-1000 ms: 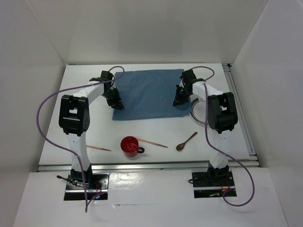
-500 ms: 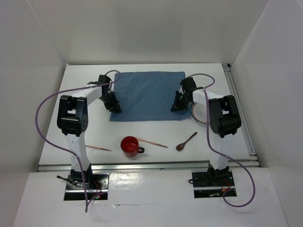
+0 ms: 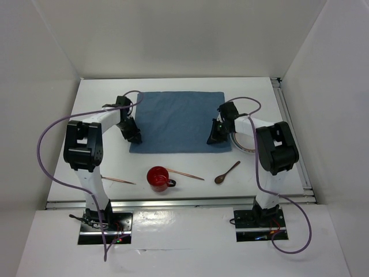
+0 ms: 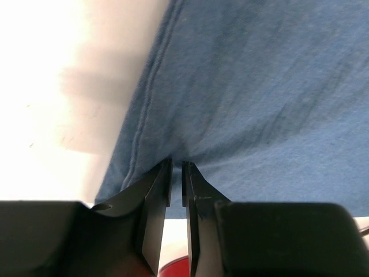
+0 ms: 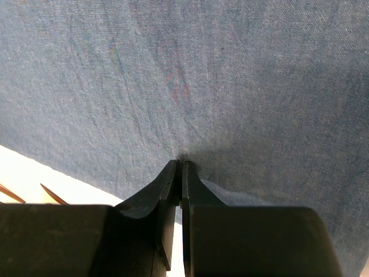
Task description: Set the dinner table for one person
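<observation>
The blue cloth placemat (image 3: 179, 118) lies flat on the white dinner table (image 3: 86, 167). My left gripper (image 3: 134, 137) is slightly open on the placemat's near left corner. In the left wrist view its tips (image 4: 176, 164), a little apart, press on the cloth (image 4: 259, 86) beside the hemmed edge. My right gripper (image 3: 214, 137) is shut on the near right corner. In the right wrist view its tips (image 5: 180, 163) pinch a small fold of the cloth (image 5: 202, 75). Both grippers are low at the table.
A red cup (image 3: 157, 178) stands near the front, with one chopstick (image 3: 118, 180) to its left and another (image 3: 185, 173) to its right. A brown spoon (image 3: 226, 172) lies front right. A white plate (image 3: 242, 141) sits partly under the right arm. A metal rail (image 3: 291, 133) runs along the right edge.
Both grippers have moved toward the front and lower, pulling the placemat's near edge with them. The placemat now lies closer to the front and flatter.
</observation>
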Tool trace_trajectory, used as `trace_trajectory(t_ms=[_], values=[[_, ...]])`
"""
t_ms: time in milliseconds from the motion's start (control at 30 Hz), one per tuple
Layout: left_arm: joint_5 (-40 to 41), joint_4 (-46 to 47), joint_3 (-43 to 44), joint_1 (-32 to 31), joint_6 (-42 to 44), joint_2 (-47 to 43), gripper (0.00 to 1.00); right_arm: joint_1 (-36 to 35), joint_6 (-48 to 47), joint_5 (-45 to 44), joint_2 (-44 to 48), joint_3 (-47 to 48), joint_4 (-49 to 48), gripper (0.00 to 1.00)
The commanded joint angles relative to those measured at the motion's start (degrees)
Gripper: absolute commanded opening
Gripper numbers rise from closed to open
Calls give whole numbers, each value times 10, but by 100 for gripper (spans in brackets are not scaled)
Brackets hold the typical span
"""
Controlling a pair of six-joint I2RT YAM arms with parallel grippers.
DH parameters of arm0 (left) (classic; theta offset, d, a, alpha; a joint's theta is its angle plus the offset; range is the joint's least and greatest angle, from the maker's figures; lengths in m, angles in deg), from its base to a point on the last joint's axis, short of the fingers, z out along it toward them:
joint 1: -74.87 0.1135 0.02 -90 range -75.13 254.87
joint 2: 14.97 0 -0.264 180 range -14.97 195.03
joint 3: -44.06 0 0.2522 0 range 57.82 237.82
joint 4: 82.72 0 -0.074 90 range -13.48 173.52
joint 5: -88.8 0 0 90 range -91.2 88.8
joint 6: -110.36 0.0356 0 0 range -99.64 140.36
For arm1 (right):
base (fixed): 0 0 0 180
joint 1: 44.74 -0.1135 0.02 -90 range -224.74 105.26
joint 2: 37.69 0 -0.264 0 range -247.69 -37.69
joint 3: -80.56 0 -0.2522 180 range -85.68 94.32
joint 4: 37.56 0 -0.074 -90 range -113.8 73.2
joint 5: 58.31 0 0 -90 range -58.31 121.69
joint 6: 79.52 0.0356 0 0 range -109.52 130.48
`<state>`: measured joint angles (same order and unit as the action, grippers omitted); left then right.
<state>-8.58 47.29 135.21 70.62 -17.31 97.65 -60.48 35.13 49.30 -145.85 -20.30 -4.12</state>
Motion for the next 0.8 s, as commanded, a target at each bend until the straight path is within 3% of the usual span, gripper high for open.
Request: trace_trajectory(t_ms=[0, 167, 300, 400, 500, 567, 767], values=[[44, -32, -14, 5, 14, -15, 32, -4, -3, -29, 14, -17, 37, 10], [58, -61, 19, 5, 26, -51, 46, -4, -3, -35, 81, 28, 50, 11], [72, -90, 70, 5, 37, -86, 54, 4, 17, -81, 161, 48, 62, 28], [77, -103, 103, 5, 43, -108, 57, 31, 58, -143, 230, 33, 82, 69], [65, -91, 109, -9, 56, -144, 63, 71, 117, -184, 316, -39, 95, 90], [54, -83, 102, -18, 70, -170, 70, 115, 159, -193, 359, -110, 100, 96], [37, -54, 68, -61, 89, -200, 83, 171, 263, -205, 513, -244, 114, 96]])
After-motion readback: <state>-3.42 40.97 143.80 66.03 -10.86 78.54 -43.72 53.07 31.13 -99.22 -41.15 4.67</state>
